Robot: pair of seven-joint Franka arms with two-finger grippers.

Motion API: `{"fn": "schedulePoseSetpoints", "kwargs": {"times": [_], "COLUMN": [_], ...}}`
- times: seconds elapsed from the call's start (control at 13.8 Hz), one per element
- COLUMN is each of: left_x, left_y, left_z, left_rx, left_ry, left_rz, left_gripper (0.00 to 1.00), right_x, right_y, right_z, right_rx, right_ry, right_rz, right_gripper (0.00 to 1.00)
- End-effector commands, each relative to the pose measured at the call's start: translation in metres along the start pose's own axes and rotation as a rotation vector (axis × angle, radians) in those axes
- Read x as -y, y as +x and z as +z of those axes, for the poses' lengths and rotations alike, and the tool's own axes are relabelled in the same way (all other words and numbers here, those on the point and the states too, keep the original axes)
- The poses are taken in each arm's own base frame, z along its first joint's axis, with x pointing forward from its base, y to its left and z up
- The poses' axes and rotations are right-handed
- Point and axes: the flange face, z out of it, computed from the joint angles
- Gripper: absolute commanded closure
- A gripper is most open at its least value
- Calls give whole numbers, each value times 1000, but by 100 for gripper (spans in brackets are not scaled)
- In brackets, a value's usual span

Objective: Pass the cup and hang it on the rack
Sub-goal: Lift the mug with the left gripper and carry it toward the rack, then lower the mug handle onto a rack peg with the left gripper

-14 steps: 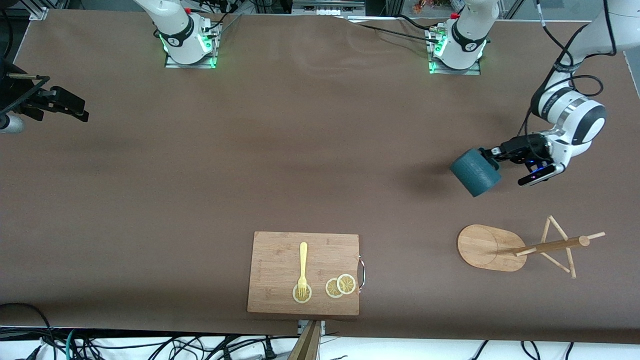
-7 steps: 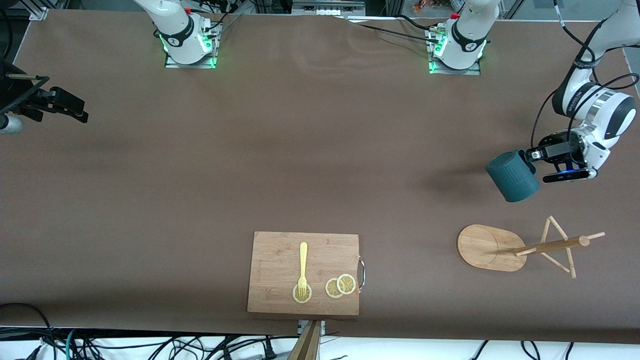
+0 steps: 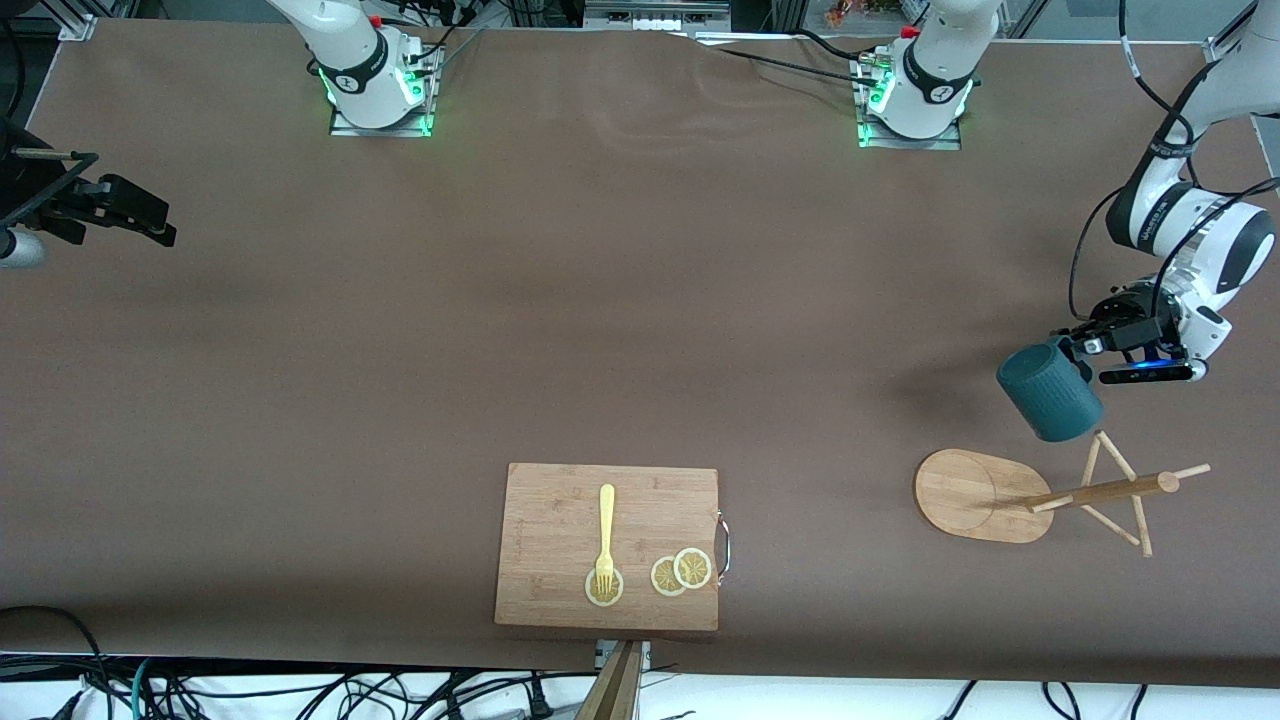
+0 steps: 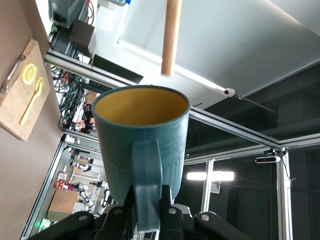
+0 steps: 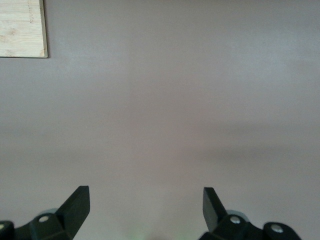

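Observation:
The dark teal ribbed cup (image 3: 1050, 392) hangs tilted in the air, just above the pegs of the rack. My left gripper (image 3: 1085, 352) is shut on its small handle. In the left wrist view the cup (image 4: 142, 130) shows its yellowish inside, the handle sits clamped in the left gripper (image 4: 148, 212), and one rack peg (image 4: 171, 37) ends just short of the rim. The bamboo rack (image 3: 1100, 492) stands on its oval base (image 3: 965, 495) toward the left arm's end of the table. My right gripper (image 3: 150, 218) waits open over the right arm's end, with bare table under it (image 5: 145, 202).
A rectangular wooden cutting board (image 3: 555, 520) lies near the front edge, mid-table, with a yellow fork (image 3: 606, 530) and lemon slices (image 3: 682, 572) on it. One corner of the board (image 5: 22, 27) shows in the right wrist view.
The left gripper has carried the cup toward the left arm's end of the table and toward the rack's pegs. The right arm has not moved.

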Motion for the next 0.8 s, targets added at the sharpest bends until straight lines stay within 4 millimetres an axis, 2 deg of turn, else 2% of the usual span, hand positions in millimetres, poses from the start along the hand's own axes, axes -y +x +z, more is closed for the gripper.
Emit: {"fn": "schedulePoseSetpoints", "kwargs": {"times": [0.0, 0.22, 0.44, 0.73], "left_x": [-10, 1, 4, 4], "left_y": [22, 30, 44, 55], "left_z": [-8, -17, -33, -41], "left_rx": [-15, -35, -68, -129], "left_ry": [-34, -51, -51, -23], "left_rz": [16, 2, 1, 11], "left_gripper": [100, 100, 100, 100], "right_x": [-2, -1, -1, -1], "right_y": [2, 2, 2, 3], "right_z": [-3, -4, -3, -3], "right_rx": [-7, -9, -7, -9], "right_ry": [-14, -14, -12, -14], "right_rz": [0, -1, -1, -1], "right_gripper": [0, 0, 0, 0]}}
